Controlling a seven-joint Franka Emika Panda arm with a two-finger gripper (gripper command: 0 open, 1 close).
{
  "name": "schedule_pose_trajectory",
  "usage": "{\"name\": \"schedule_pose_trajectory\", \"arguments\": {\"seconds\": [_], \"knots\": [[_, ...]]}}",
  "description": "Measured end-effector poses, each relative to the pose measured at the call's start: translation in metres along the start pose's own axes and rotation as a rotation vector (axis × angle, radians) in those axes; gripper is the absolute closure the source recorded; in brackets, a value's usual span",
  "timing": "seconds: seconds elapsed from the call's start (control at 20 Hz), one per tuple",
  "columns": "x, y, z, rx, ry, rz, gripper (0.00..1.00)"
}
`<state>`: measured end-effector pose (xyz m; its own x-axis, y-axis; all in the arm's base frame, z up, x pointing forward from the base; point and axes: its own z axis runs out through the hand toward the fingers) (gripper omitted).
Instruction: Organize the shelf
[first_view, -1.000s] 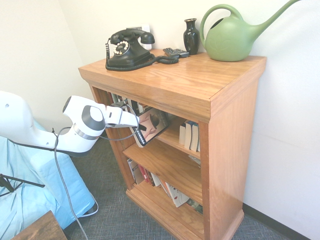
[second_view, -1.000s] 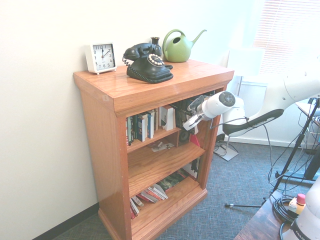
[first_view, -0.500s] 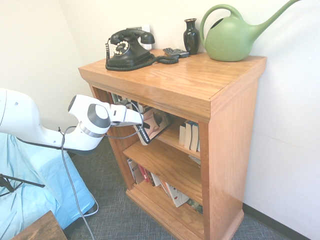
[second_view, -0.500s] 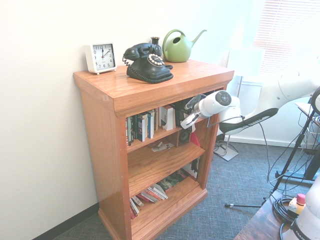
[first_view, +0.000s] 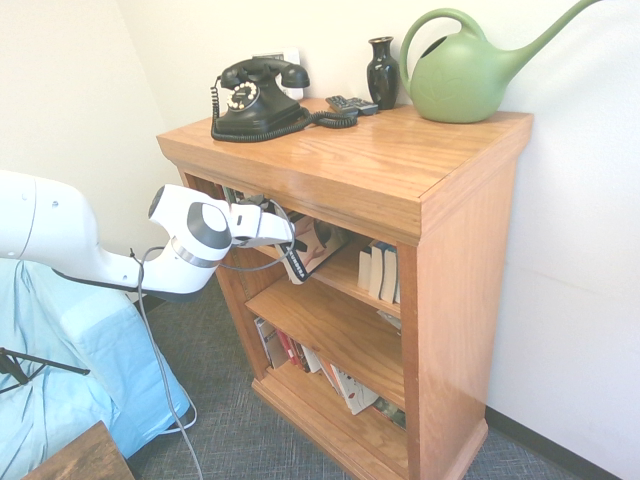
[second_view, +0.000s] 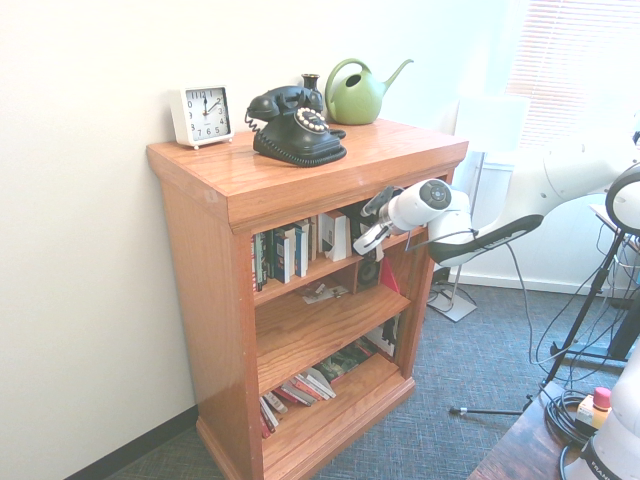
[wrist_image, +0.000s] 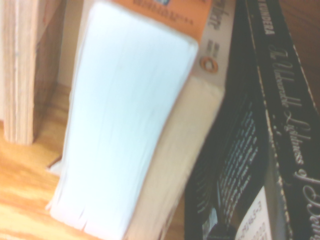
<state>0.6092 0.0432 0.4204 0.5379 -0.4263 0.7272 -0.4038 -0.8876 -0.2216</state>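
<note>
A white robot arm's tool (first_view: 287, 240) is reaching into the top tier of the waist-high orange-brown wooden shelf (first_view: 420, 170), clamping a tilted paperback book with a pale illustrated cover (first_view: 318, 243). The fingers themselves are hard to make out against it. The shelf is standing against the white wall, its far tiers partly hidden. Up close, a thick orange-spined paperback (wrist_image: 135, 120) is leaning beside a black-spined book (wrist_image: 280, 115), both cut off.
</note>
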Motion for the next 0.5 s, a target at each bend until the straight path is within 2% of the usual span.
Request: {"name": "schedule_pose_trajectory", "arguments": {"seconds": [0.5], "knots": [[-0.0021,-0.0061,-0.0014,0.0,-0.006,-0.002,0.0]]}}
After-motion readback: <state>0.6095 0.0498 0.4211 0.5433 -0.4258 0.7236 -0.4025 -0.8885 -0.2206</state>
